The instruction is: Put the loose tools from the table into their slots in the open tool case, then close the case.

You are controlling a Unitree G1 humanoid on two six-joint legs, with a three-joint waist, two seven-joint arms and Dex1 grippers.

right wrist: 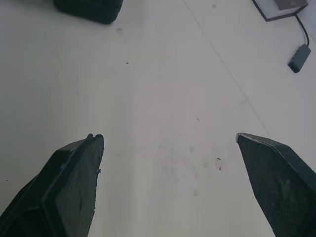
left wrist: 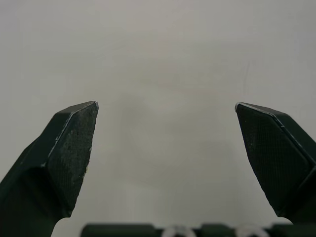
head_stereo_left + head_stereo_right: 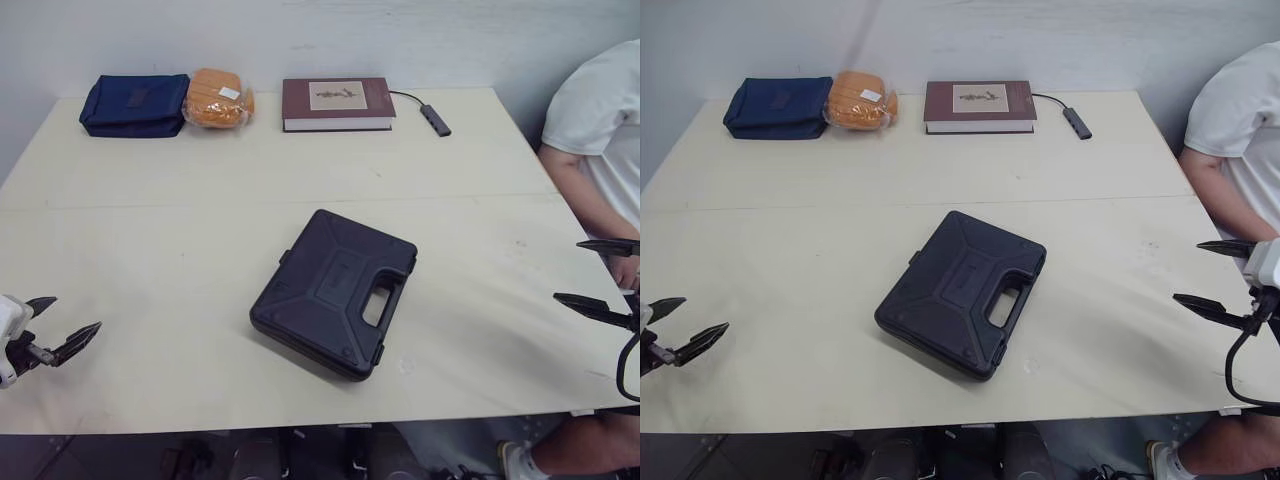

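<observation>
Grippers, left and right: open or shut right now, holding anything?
Left gripper: open, holding nothing.
Right gripper: open, holding nothing.

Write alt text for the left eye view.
A closed black plastic tool case lies in the middle of a cream table, between the open left gripper and open right gripper. Along the far edge sit a navy fabric pouch, an orange wrapped packet, a maroon hardcover book and a grey cabled adapter; a person in white sits at right.

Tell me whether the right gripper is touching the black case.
Apart: the left eye view shows bare table between right gripper and case.
</observation>
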